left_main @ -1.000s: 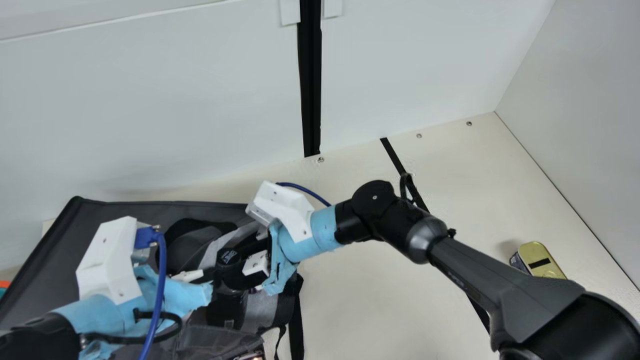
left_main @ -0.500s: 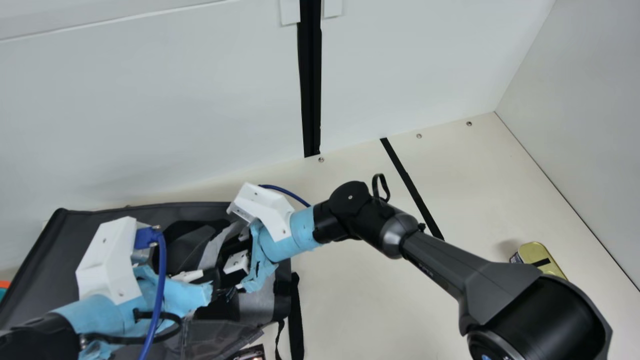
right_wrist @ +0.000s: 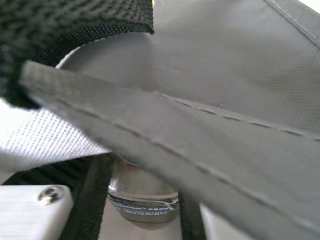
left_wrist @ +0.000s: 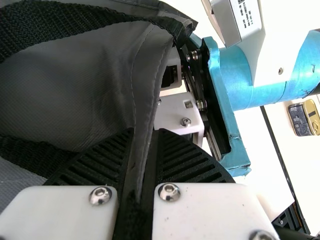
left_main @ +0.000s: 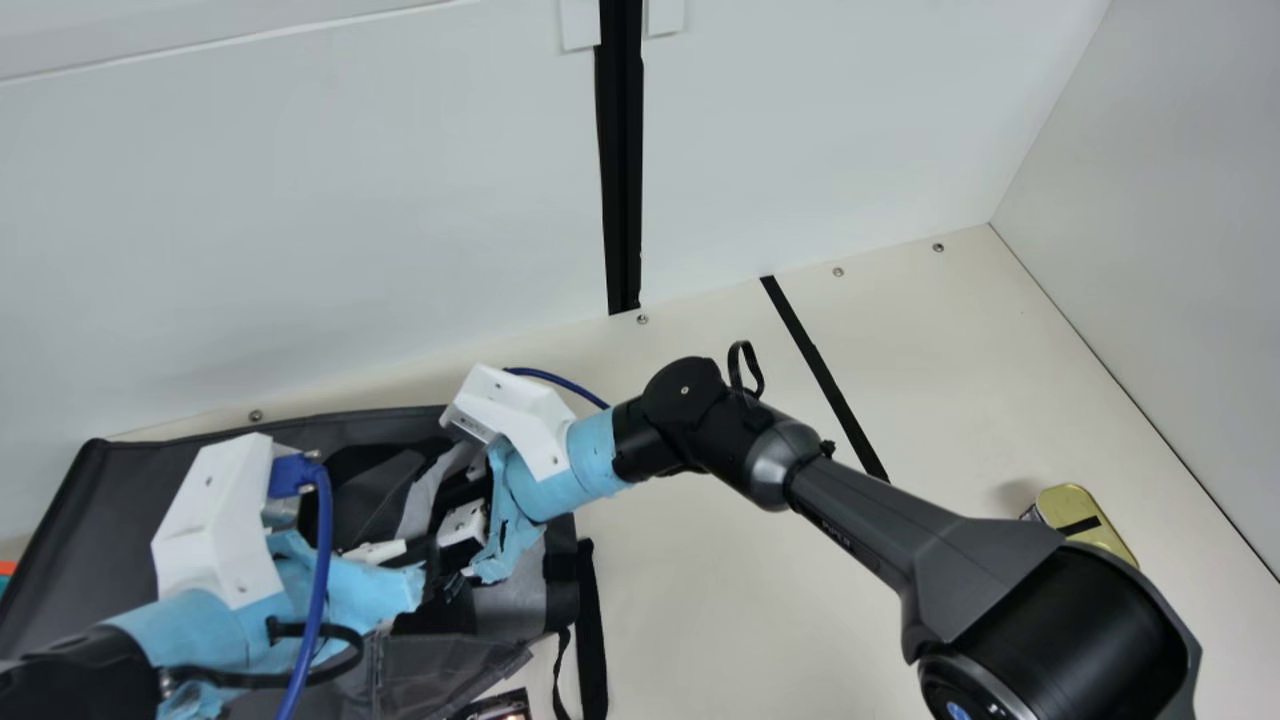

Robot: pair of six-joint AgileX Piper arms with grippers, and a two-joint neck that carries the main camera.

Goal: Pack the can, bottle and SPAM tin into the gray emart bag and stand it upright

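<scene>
The gray bag [left_main: 130,500] lies on the table at the main view's left. My left gripper [left_main: 428,575] is at its open side; in the left wrist view, this gripper [left_wrist: 142,145] is shut on the bag's fabric edge. Close beside it, my right gripper [left_main: 452,570] reaches into the bag mouth. In the right wrist view, the bag's stitched edge partly covers the right gripper [right_wrist: 140,200], which is opening around a silver bottle [right_wrist: 142,192] with only one end visible. The SPAM tin [left_main: 1085,520] rests at the right, partly behind my right arm, and the tin [left_wrist: 305,117] appears in the left wrist view.
A dark item [left_main: 500,706] with a reddish glint sits by the bag at the bottom edge. Black straps [left_main: 590,630] hang from the bag's right side. A white wall [left_main: 350,200] stands behind, and a black tape line [left_main: 825,380] crosses the table [left_main: 720,600].
My right arm has moved left with the bottle, further into the bag. The bag's far side has shifted left and toward the camera. My left arm has stayed in place.
</scene>
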